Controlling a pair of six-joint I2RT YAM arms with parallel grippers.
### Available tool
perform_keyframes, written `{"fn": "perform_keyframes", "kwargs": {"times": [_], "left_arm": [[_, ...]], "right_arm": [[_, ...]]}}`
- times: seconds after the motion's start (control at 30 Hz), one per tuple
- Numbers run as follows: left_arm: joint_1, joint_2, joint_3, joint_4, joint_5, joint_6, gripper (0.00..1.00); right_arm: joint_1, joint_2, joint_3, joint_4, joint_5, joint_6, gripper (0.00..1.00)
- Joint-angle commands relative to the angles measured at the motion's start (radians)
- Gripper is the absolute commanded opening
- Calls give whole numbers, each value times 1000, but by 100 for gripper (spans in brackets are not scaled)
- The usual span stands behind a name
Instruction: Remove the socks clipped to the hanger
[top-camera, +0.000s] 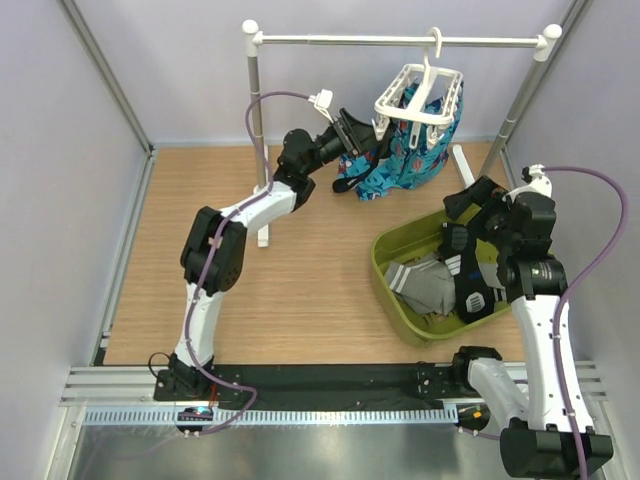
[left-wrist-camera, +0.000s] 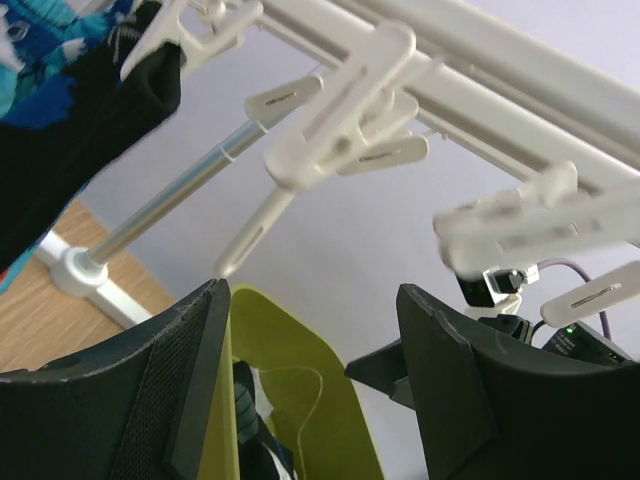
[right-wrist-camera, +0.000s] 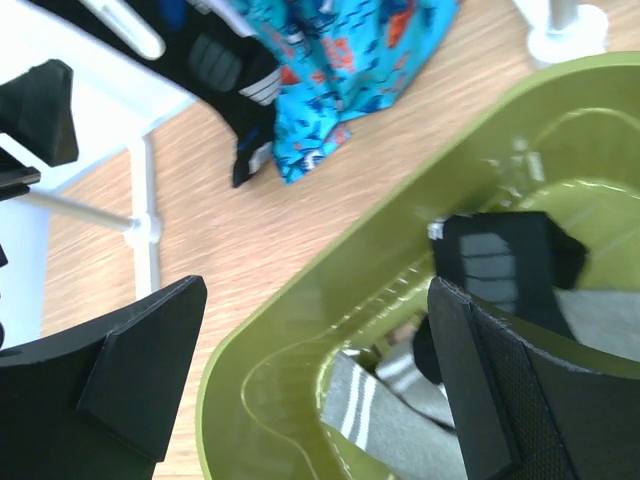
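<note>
Mid-task, right gripper (right-wrist-camera: 315, 300) agape over olive plastic tub (top-camera: 390, 290), left gripper (left-wrist-camera: 312, 295) agape under white plastic peg hanger (left-wrist-camera: 500, 100); next, probably grasping pegged black sock (left-wrist-camera: 90, 160).

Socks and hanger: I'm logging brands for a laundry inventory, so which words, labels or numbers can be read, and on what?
No text is readable in any view.
Black sock in the green bin: white marks, too small to read.
Hanging black sock: pale marks, blurred.
Hanger and its pegs: no lettering visible.
</note>
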Motion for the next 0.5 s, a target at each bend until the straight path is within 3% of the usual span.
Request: {"fn": "perform_keyframes", "kwargs": {"times": [0.0, 0.1, 0.27, 0.47], "left_arm": [[9, -125, -67, -73, -26, 87, 71], [8, -195, -118, -150, -51, 134, 72], [-2, -287, -198, -199, -114, 150, 70], [-17, -435, -365, -238, -244, 157, 70]], "right_arm": [[22, -14, -60, 255, -92, 27, 100], [74, -8, -99, 367, -34, 37, 100], [303, 40, -114, 466, 141, 1, 99], [410, 136, -148, 651, 255, -30, 92]]}}
